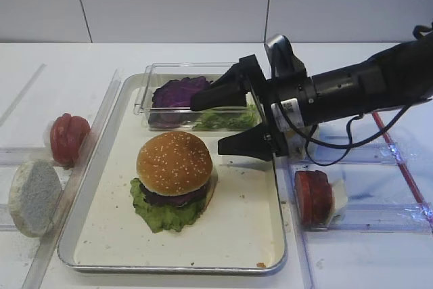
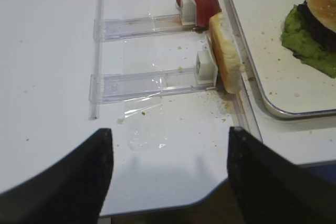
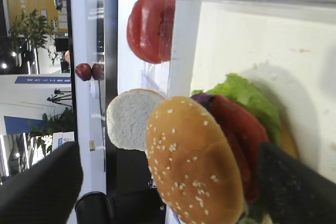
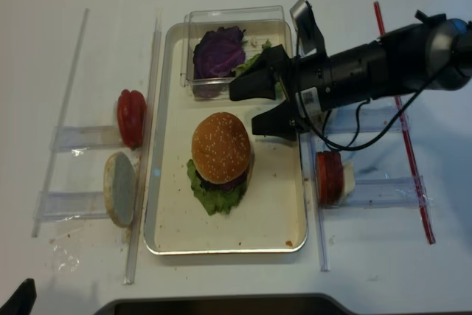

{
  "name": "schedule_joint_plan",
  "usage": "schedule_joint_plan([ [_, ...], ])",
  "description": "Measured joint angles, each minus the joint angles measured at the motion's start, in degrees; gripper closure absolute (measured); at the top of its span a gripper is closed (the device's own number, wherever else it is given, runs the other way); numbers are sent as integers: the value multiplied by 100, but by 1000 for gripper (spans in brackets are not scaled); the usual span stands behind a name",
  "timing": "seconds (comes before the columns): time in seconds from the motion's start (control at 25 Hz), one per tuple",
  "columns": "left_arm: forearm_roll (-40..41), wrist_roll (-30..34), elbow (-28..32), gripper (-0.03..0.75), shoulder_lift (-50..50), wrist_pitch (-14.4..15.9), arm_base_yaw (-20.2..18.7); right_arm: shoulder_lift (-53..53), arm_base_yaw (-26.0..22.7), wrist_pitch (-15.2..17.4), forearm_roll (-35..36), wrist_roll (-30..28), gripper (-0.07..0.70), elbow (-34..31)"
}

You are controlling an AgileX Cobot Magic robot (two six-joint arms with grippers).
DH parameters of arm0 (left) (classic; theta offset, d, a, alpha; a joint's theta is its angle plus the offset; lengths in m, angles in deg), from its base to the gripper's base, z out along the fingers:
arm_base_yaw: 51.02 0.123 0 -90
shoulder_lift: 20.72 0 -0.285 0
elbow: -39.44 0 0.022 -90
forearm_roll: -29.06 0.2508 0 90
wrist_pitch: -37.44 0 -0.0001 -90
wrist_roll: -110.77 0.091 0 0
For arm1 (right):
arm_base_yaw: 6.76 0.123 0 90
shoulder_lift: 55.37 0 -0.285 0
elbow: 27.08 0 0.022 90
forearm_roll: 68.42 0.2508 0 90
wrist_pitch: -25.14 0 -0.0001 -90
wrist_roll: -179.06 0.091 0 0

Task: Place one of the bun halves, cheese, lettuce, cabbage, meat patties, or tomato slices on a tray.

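A sesame-speckled golden bun half [image 1: 174, 162] tops a stack on the silver tray [image 1: 237, 221]. Lettuce [image 1: 159, 216] and a dark purple layer show beneath it. The right wrist view shows the bun half [image 3: 194, 161] over a red layer [image 3: 236, 129] and lettuce [image 3: 247, 95]. My right gripper [image 1: 206, 125] hangs open just right of the stack and holds nothing. More cabbage [image 1: 177, 91] and lettuce [image 1: 226, 120] lie in a clear box. My left gripper [image 2: 169, 132] is open over bare table at the front left. No cheese shows.
The clear box [image 1: 150, 72] sits at the tray's far end. Tomato slices [image 1: 67, 137] and a pale flat bun half [image 1: 34, 195] stand in clear racks left of the tray. More tomato slices [image 1: 313, 196] stand in a rack on the right.
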Motion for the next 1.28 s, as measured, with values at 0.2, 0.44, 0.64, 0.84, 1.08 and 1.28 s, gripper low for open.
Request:
schedule_joint_plan([
  [0.2, 0, 0, 0, 287, 0, 0, 0, 79, -35, 0, -213, 99, -38, 0],
  [0.44, 0, 0, 0, 287, 0, 0, 0, 293, -35, 0, -349, 250, -38, 69],
  [0.64, 0, 0, 0, 287, 0, 0, 0, 411, -35, 29, -989, 769, -38, 558],
  [0.84, 0, 0, 0, 287, 0, 0, 0, 541, -35, 95, -1605, 1234, -38, 1236],
  [1.08, 0, 0, 0, 286, 0, 0, 0, 561, -35, 175, -2166, 1731, -38, 2144],
  [1.28, 0, 0, 0, 287, 0, 0, 0, 561, -35, 241, -2963, 2227, -38, 2764],
])
